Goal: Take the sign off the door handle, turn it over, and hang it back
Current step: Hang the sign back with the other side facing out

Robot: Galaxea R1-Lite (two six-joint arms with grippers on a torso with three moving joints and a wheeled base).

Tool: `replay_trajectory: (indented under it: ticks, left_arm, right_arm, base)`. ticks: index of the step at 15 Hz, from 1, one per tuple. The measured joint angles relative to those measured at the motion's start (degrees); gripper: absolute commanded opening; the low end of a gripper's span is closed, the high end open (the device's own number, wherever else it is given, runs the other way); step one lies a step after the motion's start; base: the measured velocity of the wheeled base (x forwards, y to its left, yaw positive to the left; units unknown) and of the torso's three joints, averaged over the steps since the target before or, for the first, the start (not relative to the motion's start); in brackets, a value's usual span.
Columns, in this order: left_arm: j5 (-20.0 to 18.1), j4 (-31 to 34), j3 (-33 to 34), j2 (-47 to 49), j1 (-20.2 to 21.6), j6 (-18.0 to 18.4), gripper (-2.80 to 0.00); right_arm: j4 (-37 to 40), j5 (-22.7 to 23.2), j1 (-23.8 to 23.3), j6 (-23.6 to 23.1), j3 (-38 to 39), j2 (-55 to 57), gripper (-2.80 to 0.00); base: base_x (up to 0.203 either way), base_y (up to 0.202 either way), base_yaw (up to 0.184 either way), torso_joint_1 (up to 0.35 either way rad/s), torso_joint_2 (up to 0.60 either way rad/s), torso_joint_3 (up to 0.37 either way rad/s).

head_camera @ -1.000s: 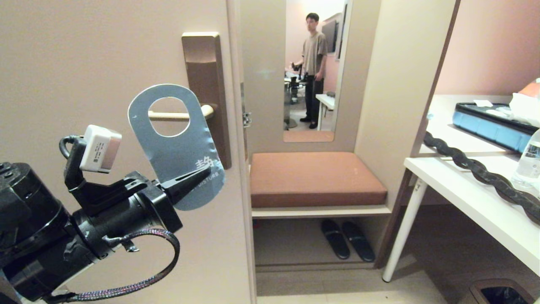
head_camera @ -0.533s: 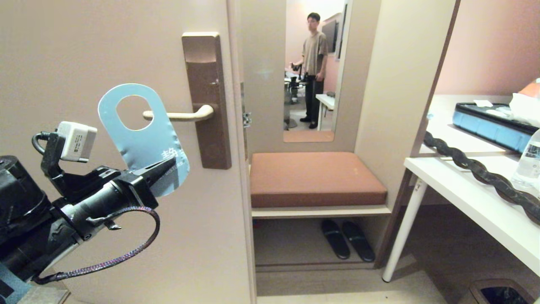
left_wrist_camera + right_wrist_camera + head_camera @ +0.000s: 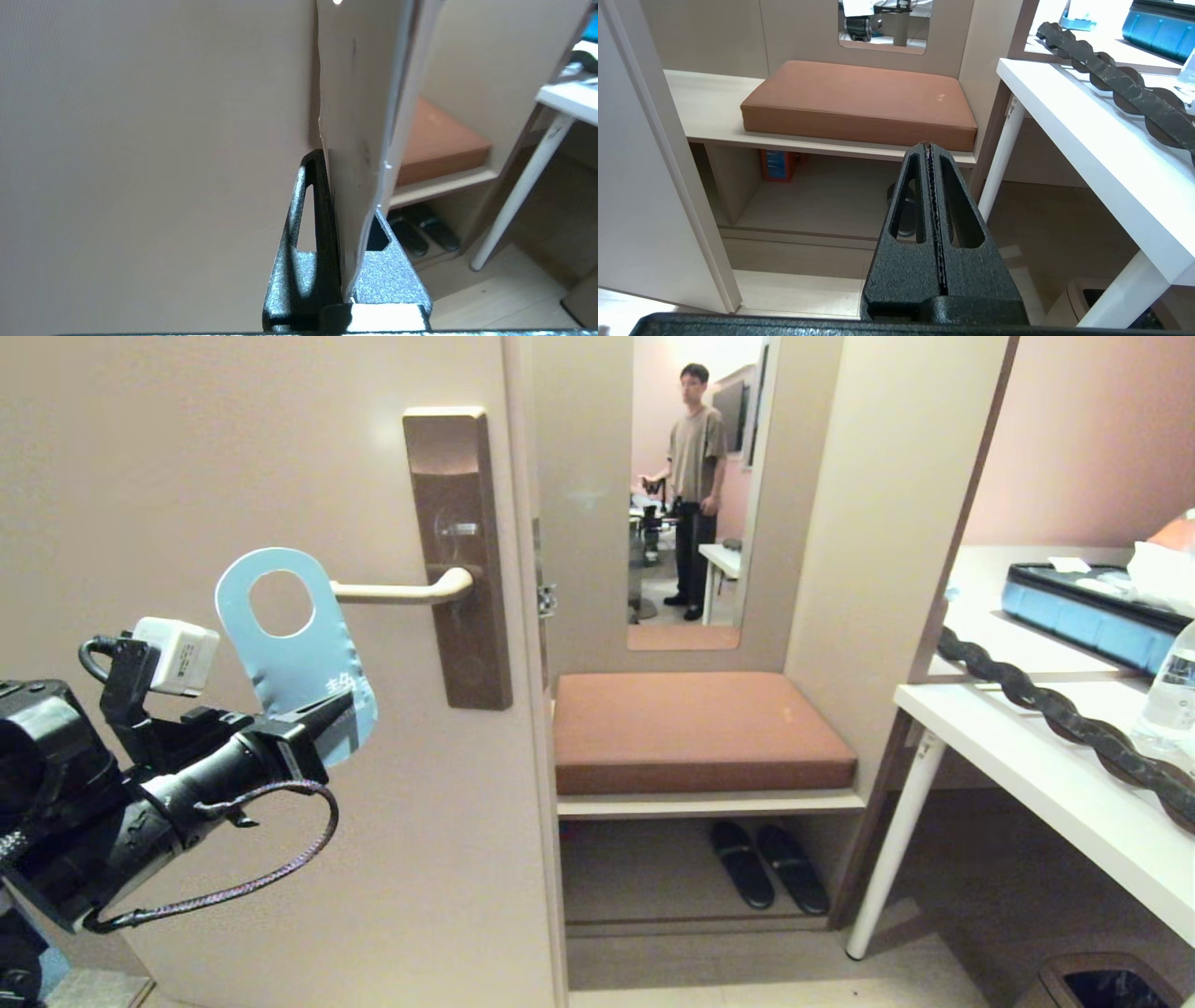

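Note:
The sign (image 3: 301, 663) shows its grey-blue side with white characters, and my left gripper (image 3: 344, 707) is shut on its lower end. It is held tilted in front of the door, off the door handle (image 3: 397, 591). Only door shows through its oval hole, and the handle's free end lies at the sign's right edge. The handle sticks out left from the bronze lock plate (image 3: 456, 523). In the left wrist view the sign (image 3: 355, 116) stands edge-on between the fingers of the left gripper (image 3: 346, 186). My right gripper (image 3: 929, 148) is shut and empty, low beside the bench.
Right of the door edge is a bench with a brown cushion (image 3: 695, 728) and slippers (image 3: 770, 863) beneath. A person (image 3: 695, 485) is reflected in a mirror above the bench. A white table (image 3: 1055, 775) carries a dark twisted object (image 3: 1055, 714) and a blue tray (image 3: 1083, 607). A bin (image 3: 1102, 982) sits at the lower right.
My left gripper has carried the sign to the left, sliding its hole off the handle's free end, and has drawn back and shrunk in view. The right arm has not moved.

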Motion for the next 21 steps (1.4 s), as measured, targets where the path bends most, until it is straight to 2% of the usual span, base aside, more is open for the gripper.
replay_trajectory:
  ticks: [14,21]
  left_arm:
    - [0.15,-0.36,-4.95,7.67,9.58,0.29,-2.80]
    - [0.11,-0.35,-9.67,10.72,9.88,0.41,-2.80]
  right_arm:
    - [0.00,0.01,0.00,0.02,0.00,0.00,-2.80]
    - [0.02,0.03,0.00,0.02,0.00,0.00,-2.80]
  base:
    - [0.000,0.000,0.000,0.000,0.00,0.000]
    - [0.000,0.000,0.000,0.000,0.00,0.000]
